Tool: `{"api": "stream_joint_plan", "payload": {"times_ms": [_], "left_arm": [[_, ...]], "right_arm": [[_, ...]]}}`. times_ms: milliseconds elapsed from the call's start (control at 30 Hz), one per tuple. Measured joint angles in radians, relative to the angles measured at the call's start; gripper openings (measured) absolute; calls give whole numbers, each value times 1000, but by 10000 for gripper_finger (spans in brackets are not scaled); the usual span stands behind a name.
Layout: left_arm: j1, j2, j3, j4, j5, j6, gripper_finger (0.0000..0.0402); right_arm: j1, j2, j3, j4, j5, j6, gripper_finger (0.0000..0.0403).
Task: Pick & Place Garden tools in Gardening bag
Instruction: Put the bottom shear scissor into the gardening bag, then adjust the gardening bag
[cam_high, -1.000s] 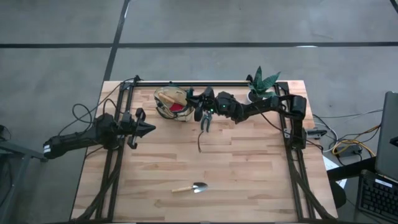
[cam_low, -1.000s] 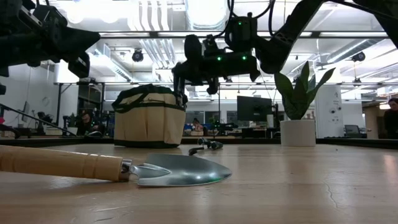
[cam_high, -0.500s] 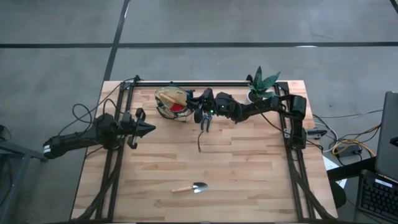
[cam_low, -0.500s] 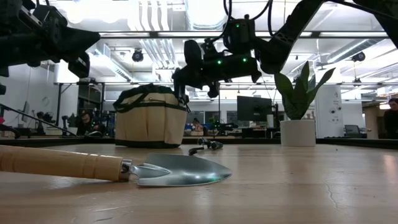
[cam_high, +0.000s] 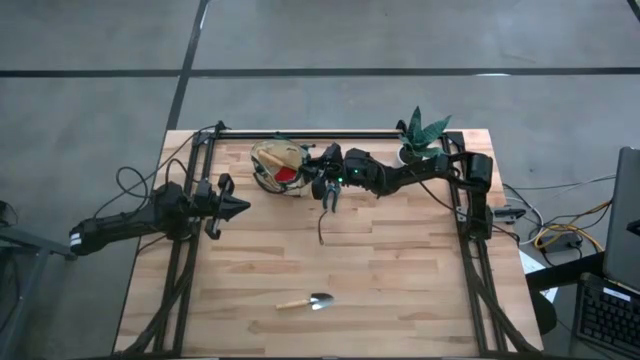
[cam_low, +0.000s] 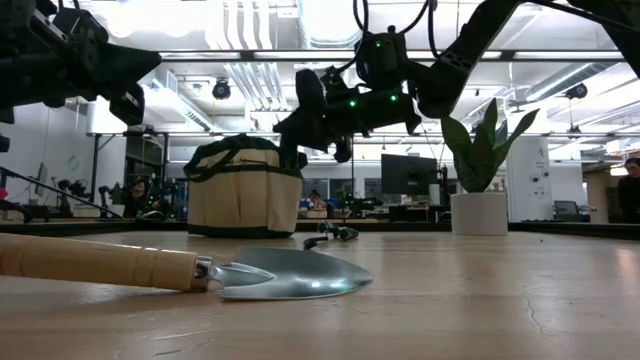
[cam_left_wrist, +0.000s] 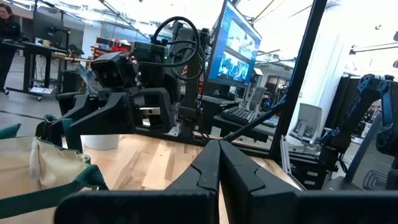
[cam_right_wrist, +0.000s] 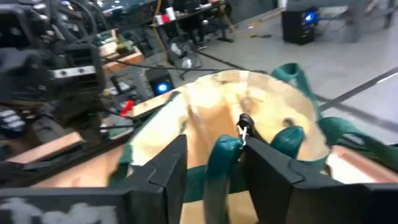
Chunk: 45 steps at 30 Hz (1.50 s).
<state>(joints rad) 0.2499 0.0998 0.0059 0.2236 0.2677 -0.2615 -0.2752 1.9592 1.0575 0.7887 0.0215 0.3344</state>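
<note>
Right gripper (cam_high: 318, 170) at the rim of the gardening bag (cam_high: 277, 165), about twelve o'clock on the table (cam_high: 400, 280), up near the far edge. Fingers (cam_right_wrist: 165, 171) spread in the right wrist view, with a green loop handle (cam_right_wrist: 225, 155) standing in the gap between them — touching or only framed, cannot tell. Tan interior of the bag open just beyond the fingertips, something red (cam_high: 286, 172) showing inside it from above.

Seen level across the table, gripper (cam_low: 292, 135) hanging above the bag's right shoulder, bag (cam_low: 243, 188) sitting upright on the wood.

Dark pruning shears (cam_high: 329, 194) on the table just toward six o'clock of the gripper, with a thin dark stick (cam_high: 321, 230) lying a little further toward six. Wooden-handled trowel (cam_high: 307, 301) well apart from the rest, at six o'clock near the front edge, blade pointing to three o'clock — large in the foreground of the low view (cam_low: 180, 270).

Potted plant (cam_high: 421, 135) in its white pot at about one o'clock, behind the right arm.

Left gripper (cam_high: 232, 206) waiting at nine o'clock, raised off the wood, fingers (cam_left_wrist: 214, 171) pressed together on nothing.
</note>
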Motion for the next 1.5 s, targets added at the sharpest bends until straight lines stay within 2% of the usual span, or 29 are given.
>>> {"api": "stream_joint_plan", "payload": {"times_ms": [133, 433, 833, 1067, 1300, 1500], "left_arm": [[0, 0, 0, -1, 0, 0, 10], [0, 0, 0, -2, 0, 0, 10], [0, 0, 0, -1, 0, 0, 10], [0, 0, 0, 0, 0, 0, 10], [0, 0, 0, -1, 0, 0, 10], [0, 0, 0, -2, 0, 0, 10]], "right_arm": [[0, -18, 7, -8, -72, 48, 161], [-5, -100, 18, -275, -72, -2, 161], [-4, -222, 27, -361, -70, -21, 151], [11, -201, 213, -639, -74, -51, 153], [15, -84, 474, -843, -86, -47, 156], [16, 67, 693, -1009, -155, -6, 149]]}}
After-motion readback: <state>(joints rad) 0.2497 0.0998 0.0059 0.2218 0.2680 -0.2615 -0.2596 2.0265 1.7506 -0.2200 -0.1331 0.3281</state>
